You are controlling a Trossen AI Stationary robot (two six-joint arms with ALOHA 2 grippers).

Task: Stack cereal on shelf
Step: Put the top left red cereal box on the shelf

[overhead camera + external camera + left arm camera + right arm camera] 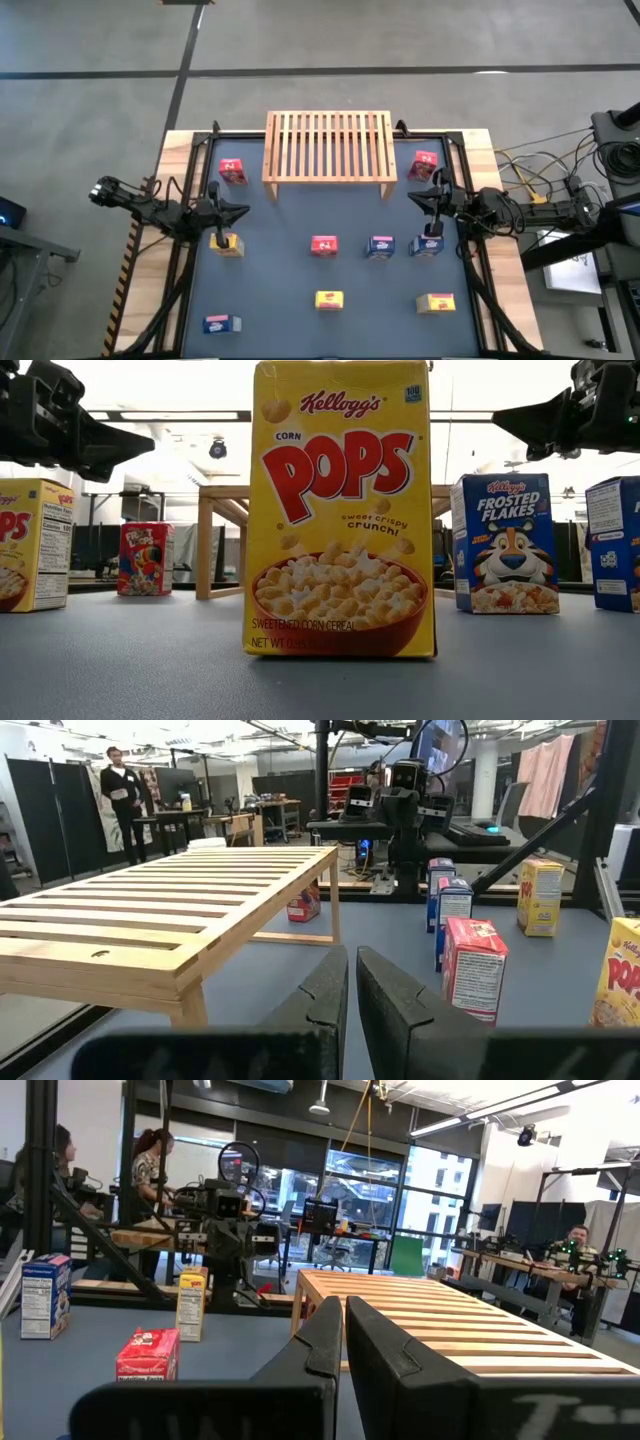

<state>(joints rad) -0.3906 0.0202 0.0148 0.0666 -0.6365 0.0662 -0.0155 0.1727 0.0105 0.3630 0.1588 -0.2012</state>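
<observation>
The shelf (329,146) at the back of the bench (280,290) has nothing on it. All the cereal boxes (324,245) sit on the bench. Left end effector (240,211) and right end effector (416,197) are closed tight and hold nothing. No box is stacked yet.

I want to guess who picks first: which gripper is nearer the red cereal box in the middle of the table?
Left, narrowly. The left gripper sits toward the table's left edge from the red box; the right gripper sits farther, toward the right edge.

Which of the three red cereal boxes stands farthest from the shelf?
The red box in the middle row; the other two stand beside the shelf.
</observation>
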